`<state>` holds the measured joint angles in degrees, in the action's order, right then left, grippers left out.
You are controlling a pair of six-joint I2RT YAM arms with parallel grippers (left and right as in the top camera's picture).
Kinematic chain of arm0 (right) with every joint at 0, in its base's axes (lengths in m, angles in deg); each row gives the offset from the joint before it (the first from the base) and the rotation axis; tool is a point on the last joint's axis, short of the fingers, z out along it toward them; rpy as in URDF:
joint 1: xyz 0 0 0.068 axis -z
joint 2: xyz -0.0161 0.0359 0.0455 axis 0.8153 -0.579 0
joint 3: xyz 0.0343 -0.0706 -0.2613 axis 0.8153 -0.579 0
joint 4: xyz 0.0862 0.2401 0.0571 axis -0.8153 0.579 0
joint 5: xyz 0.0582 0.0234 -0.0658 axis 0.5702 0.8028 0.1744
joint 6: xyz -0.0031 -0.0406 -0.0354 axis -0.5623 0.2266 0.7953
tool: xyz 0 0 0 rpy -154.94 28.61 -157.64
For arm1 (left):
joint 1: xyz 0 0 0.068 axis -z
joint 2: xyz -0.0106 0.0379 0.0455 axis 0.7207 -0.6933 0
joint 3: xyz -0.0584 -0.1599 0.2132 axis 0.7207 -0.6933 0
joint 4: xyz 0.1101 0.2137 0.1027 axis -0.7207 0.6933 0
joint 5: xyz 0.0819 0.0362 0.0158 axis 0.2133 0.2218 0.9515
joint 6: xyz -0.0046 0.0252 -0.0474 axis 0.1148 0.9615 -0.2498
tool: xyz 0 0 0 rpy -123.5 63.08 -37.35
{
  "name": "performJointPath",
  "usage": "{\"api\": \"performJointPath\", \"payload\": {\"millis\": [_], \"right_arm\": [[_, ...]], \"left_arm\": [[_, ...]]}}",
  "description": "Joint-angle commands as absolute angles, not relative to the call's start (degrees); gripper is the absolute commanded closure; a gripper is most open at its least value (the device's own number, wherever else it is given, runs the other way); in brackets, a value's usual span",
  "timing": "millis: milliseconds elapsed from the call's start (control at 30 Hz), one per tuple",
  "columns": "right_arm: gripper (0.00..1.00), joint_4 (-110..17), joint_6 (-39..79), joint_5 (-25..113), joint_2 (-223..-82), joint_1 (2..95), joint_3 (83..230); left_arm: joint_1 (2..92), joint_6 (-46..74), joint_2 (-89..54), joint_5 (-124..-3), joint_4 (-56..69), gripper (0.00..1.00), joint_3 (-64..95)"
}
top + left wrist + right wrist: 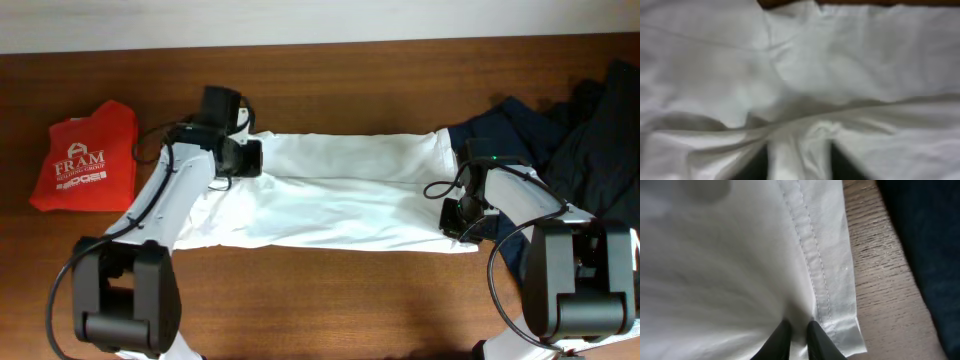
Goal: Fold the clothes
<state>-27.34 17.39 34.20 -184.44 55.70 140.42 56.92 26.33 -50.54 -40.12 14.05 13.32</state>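
Three lots of clothing on one wooden tabletop (pixel 330 300), two arms over them.

One pair of white trousers, spread wide across the middle, with a long crease along its length. One red garment (pixel 85 160) printed "FRAM", bunched at the far left, near the white one but apparently not touching it. One dark heap (pixel 580 130) of navy and black fabric at the right edge, meeting the far right corner of the white trousers. Cannot tell how many pieces inside that heap.

One left end effector (pixel 250 158), low over the far left part of the white trousers. Seen from its wrist: two dark fingers (pixel 752 167) with one raised ridge of white cloth bunched between them, but opening, so letting go of the trousers.

One right end effector (pixel 458 218), at the near right edge of the same trousers. Seen from its wrist: two dark fingers (pixel 820 340) almost together but not closed, on white fabric just beside the hem and near the corner. Two rows of stitching along that hem. One strip of bare wood between hem and navy cloth.
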Motion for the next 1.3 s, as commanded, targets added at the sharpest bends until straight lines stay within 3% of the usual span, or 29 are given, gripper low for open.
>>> {"api": "performJointPath", "payload": {"millis": [0,67,133,300,433,500,533,567,600,800,867,900,967,1000,1100,1167,1267], "right_arm": [[0.83,-27.64,16.52,30.27,-185.4,56.16,138.6],[0.79,-27.67,16.52,30.24,-185.4,56.14,138.6],[0.78,-27.64,16.52,30.27,-185.4,56.16,138.6],[0.75,-27.62,16.52,30.27,-185.4,56.16,138.6],[0.75,-27.58,16.5,30.55,-185.4,56.14,138.6],[0.75,-27.45,16.5,30.55,-185.4,56.14,138.6],[0.75,-27.16,16.52,30.53,-185.4,56.14,138.6],[0.75,-26.57,16.52,30.51,-185.4,56.14,138.6],[0.75,-25.94,16.52,30.48,-185.4,56.14,138.6],[0.75,-20.96,16.54,32.69,-185.38,56.14,138.62],[0.75,-20.45,16.54,32.89,-184.87,56.14,139.85],[0.75,-19.38,16.54,32.91,-184.33,56.14,141.42],[0.66,-16.34,16.52,32.91,-182.4,56.14,146.51],[0.59,-14.16,16.52,32.91,-181.18,56.14,150.54],[0.55,-8.76,20.02,36.76,-179.19,56.14,163.02],[0.55,-7.27,23.25,42.31,-179.19,56.14,167.28],[0.55,-6.4,23.23,43.25,-179.21,56.14,167.65]], "left_arm": [[56.7,26.46,-50.39,-37.13,23.18,0.29,13.48],[55.13,22.55,-50.39,-29.15,31.31,0.28,13.5],[47.37,14.55,-50.37,-28.3,35.92,0.25,13.5],[31.46,13.67,-50.39,-29.94,35.44,0.23,10.15],[28.31,13.69,-50.39,-30.51,29.15,0.28,1.5],[28.31,13.69,-50.39,-31.91,23.58,0.44,-2.98],[28.31,13.72,-50.39,-31.84,22.05,0.6,-4.1],[28.31,13.72,-50.39,-30.68,21.8,0.85,-4.53],[27.76,13.69,-50.39,-27.91,22.4,0.99,-4.51],[20.81,11.27,-49.08,-30.53,27.99,0.97,-3.92],[20.92,11.38,-45.23,-30.55,30.2,0.75,-1.65],[20.92,11.38,-42.61,-30.55,31.09,0.59,-0.73],[20.92,11.4,-37.67,-30.66,32.65,0.44,0.78],[20.92,14.28,-34.44,-34.94,32.62,0.44,2.53],[25.2,26.48,-33.02,-51.84,23.55,0.43,7.4],[29.93,29.3,-34.22,-52.54,16.93,0.35,8.8],[35.19,33.93,-40.86,-55.03,7.6,0.35,12.49]]}}
